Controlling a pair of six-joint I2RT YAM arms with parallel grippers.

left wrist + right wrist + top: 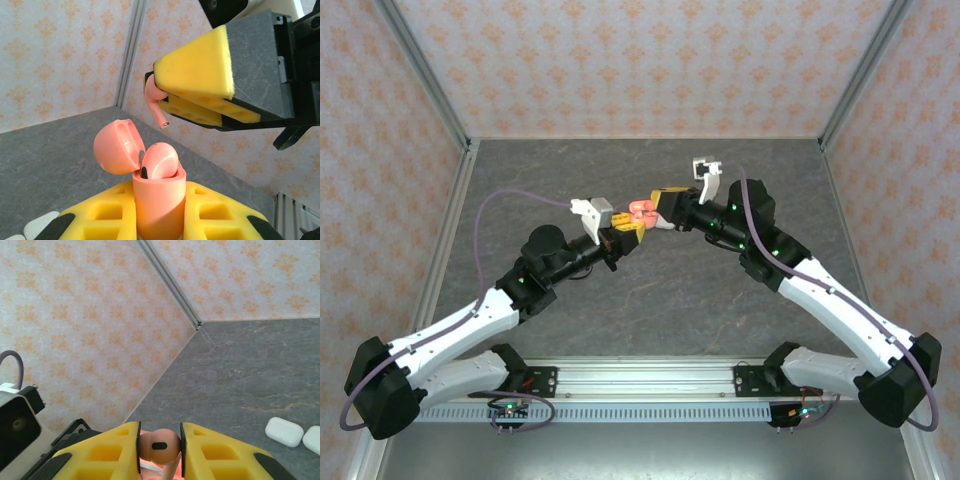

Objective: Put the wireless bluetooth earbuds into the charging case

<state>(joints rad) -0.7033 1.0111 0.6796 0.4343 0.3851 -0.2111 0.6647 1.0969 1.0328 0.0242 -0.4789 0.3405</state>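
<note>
Pink earbud (159, 446): closest to the right wrist camera, pinched by its rounded head between the two yellow fingers, dark vent facing the lens. From the left wrist view (156, 102) its stem hangs down at a tilt, silver tip lowest, above the open case and clear of it.
Second pink earbud (161, 161): seated in the case, with its rounded head and a dark spot showing above the rim.
Pink case (159, 205): upright, squeezed on both sides by yellow fingers, raised off the table.
Lid (117, 147): hinged open, tipped back to the left of the case mouth.
Right gripper (159, 452): pressed in on the pink earbud's head. In the left wrist view (185, 97) it comes in from the upper right, fingertips pointing at the case.
Left gripper (159, 222): clamped on the pink case, fingers about level, pointing right and a little forward.
Left arm (470, 325): reaches from its base forward and inward, wrist angled right.
Right arm (830, 295): mirrors it, wrist angled left; both grippers meet nearly tip to tip above the table's middle (642, 212).
White cases (284, 431): two lying closed on the table, just beside each other, well apart from the grippers.
Table (250, 375): grey, stone-patterned.
Walls (75, 315): pale, with an orange floral pattern.
</note>
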